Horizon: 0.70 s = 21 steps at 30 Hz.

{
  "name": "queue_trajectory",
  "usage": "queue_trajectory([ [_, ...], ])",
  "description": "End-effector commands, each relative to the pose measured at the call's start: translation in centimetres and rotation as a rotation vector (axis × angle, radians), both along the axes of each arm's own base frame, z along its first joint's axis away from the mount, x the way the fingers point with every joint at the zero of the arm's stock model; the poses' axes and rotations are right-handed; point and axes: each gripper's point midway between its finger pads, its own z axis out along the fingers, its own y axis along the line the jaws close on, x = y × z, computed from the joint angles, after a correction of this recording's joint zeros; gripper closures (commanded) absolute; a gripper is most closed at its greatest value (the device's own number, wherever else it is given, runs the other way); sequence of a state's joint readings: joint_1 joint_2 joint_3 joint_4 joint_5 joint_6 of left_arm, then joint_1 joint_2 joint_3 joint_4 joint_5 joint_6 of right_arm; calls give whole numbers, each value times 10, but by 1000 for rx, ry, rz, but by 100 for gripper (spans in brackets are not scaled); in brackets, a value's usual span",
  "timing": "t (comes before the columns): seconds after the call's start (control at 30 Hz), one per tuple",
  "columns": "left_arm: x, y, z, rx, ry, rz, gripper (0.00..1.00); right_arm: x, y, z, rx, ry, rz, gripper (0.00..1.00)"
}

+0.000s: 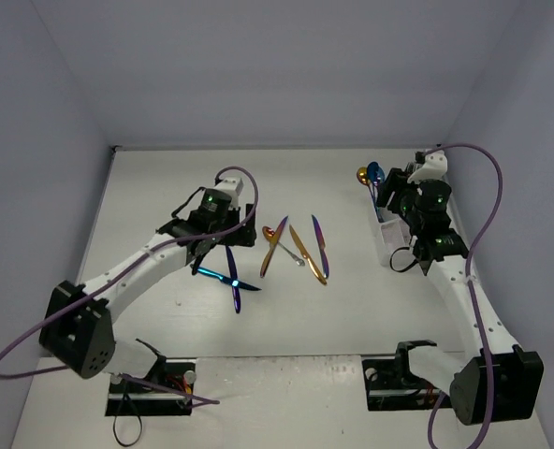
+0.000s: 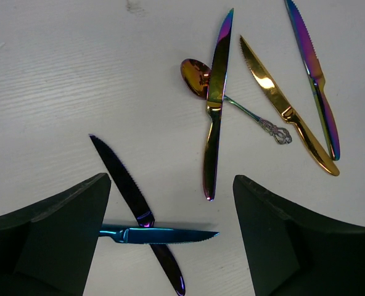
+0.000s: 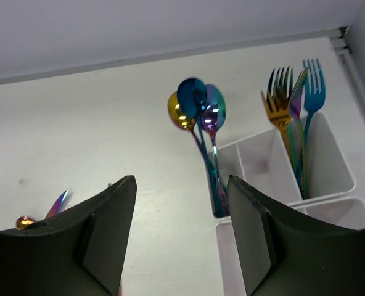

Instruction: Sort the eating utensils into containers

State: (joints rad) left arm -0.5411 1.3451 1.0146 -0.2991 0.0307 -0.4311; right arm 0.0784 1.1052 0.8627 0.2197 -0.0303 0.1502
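Observation:
My left gripper (image 2: 172,185) hangs open over the table, a little above a blue knife (image 2: 158,235) that lies across a dark purple knife (image 2: 124,179). Beyond them lie a rainbow knife (image 2: 214,105) on top of a gold-bowled spoon (image 2: 196,75), a gold knife (image 2: 281,105) and another rainbow knife (image 2: 315,74). At the right stands the white caddy (image 3: 262,154). Spoons (image 3: 198,105) stand in one compartment, forks (image 3: 290,92) in another. My right gripper (image 3: 181,185) is open and holds nothing, hovering at the caddy's far left corner.
The loose utensils (image 1: 296,248) lie mid-table between the two arms. The caddy (image 1: 386,245) sits close to the right wall. Purple cables loop over both arms. The arm bases stand at the near edge.

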Motion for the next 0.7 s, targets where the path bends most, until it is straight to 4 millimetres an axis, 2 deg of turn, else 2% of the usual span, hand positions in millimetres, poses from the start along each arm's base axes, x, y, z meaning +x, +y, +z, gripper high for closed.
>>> queue_trajectory([
  [0.0, 35, -29, 6, -63, -39, 3, 24, -26, 22, 8, 121, -18, 84, 41],
  [0.07, 46, -38, -1, -52, -31, -33, 31, -35, 26, 9, 134, -23, 102, 41],
  [0.1, 51, -45, -12, -38, -14, -73, 33, -39, 27, 9, 134, -22, 111, 40],
  [0.13, 60, -51, -6, -45, -32, -96, 34, -44, 28, 11, 132, -26, 119, 39],
  [0.23, 75, -62, -21, -14, -15, -166, 40, -52, 29, 11, 118, -18, 142, 38],
  [0.37, 93, -66, -34, -43, 17, -198, 44, -60, 37, 9, 111, -5, 192, 37],
  [0.53, 103, -67, -49, -116, 59, -222, 49, -64, 41, 2, 114, 14, 219, 36],
  [0.67, 101, -76, -59, -149, 81, -293, 52, -66, 46, -4, 120, 36, 249, 35],
])
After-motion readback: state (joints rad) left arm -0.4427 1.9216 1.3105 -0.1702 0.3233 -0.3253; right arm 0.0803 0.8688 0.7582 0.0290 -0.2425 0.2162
